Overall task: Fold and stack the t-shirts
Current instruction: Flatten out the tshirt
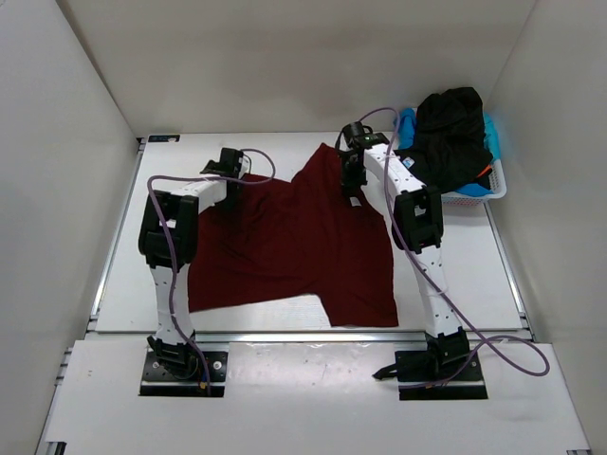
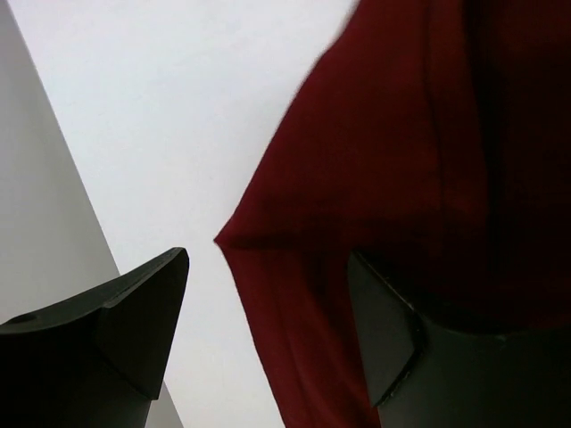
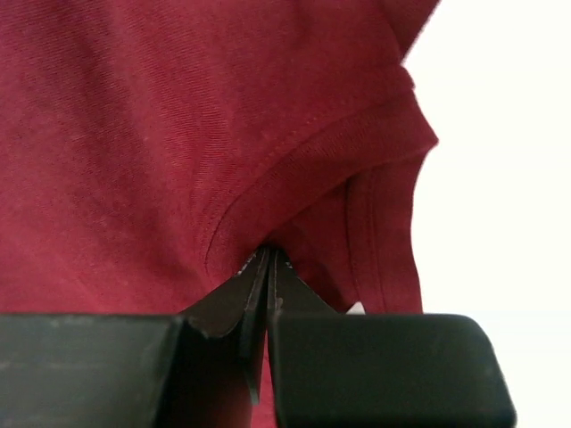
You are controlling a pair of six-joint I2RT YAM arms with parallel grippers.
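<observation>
A dark red t-shirt (image 1: 294, 246) lies spread, somewhat crumpled, across the middle of the white table (image 1: 123, 275). My right gripper (image 1: 353, 190) sits at its far right part. In the right wrist view the gripper (image 3: 270, 254) is shut on a pinched fold of the red cloth (image 3: 178, 116) beside a stitched seam. My left gripper (image 1: 226, 180) is at the shirt's far left corner. In the left wrist view it (image 2: 268, 259) stands open, with the edge of the red cloth (image 2: 393, 134) lying between its fingers, close to the right finger (image 2: 384, 330).
A white lattice basket (image 1: 479, 197) stands at the back right of the table. A black t-shirt (image 1: 450, 128) is heaped over it, with light blue cloth (image 1: 406, 128) underneath and a bit of orange (image 1: 488, 171). White walls enclose the table on three sides.
</observation>
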